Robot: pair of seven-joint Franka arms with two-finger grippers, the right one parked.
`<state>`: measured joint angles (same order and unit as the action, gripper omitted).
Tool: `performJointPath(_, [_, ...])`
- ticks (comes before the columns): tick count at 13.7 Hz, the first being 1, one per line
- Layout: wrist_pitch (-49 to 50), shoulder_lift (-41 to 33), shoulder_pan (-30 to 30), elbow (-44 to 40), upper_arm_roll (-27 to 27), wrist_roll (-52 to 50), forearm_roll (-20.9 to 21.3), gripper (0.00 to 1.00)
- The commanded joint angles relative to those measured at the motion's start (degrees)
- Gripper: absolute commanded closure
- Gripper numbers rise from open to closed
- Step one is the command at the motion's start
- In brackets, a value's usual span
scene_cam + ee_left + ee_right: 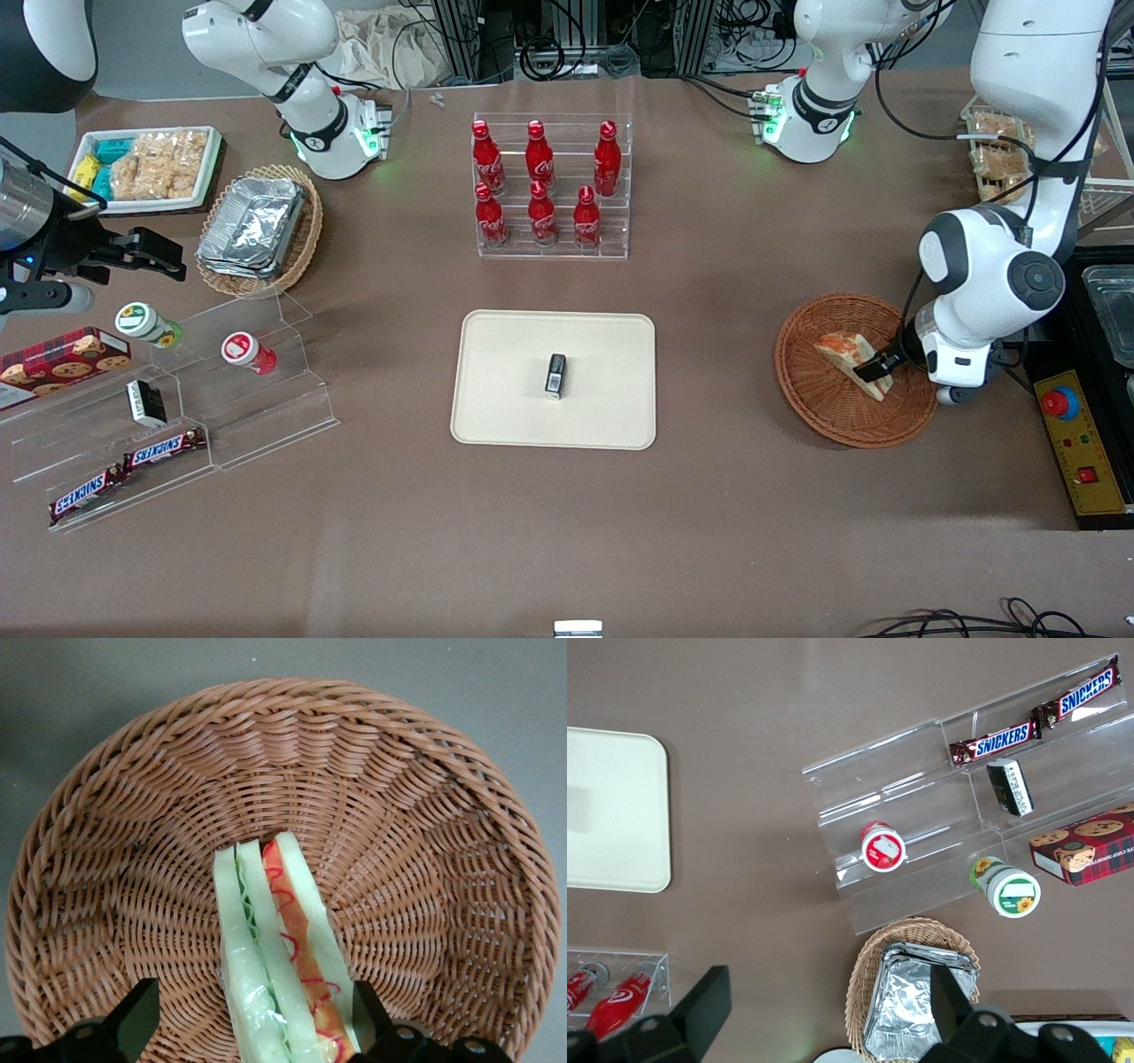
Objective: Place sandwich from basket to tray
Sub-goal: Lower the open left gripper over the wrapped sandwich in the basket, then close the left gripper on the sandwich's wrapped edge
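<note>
The sandwich [844,349], a pale wedge with red, orange and green filling, lies in the round reddish-brown wicker basket [802,390] toward the working arm's end of the table. The left arm's gripper [875,366] is down inside the basket, open, with one finger on each side of the sandwich's wide end. In the left wrist view the sandwich [275,948] lies between the black fingers [133,1020] on the basket's weave [399,815]; one finger is close to the bread, the other stands apart. The cream-beige tray [505,354] lies mid-table.
A small black packet [555,375] stands on the tray. A rack of red cola bottles [549,186] is farther from the camera. An acrylic snack stand [177,399], a tan basket with foil containers [257,226] and a white snack tray [151,168] lie toward the parked arm's end.
</note>
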<state>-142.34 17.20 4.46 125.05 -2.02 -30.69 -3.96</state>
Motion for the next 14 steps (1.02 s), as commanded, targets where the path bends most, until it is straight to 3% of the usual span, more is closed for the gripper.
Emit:
performJointPath(1, [-0.7, -1.0, -0.7, 0.6, 0.0, -2.4, 0.1, 0.02])
performJointPath(14, [2.8, -0.2, -0.7, -1.0, 0.0, -3.3, 0.2, 0.02])
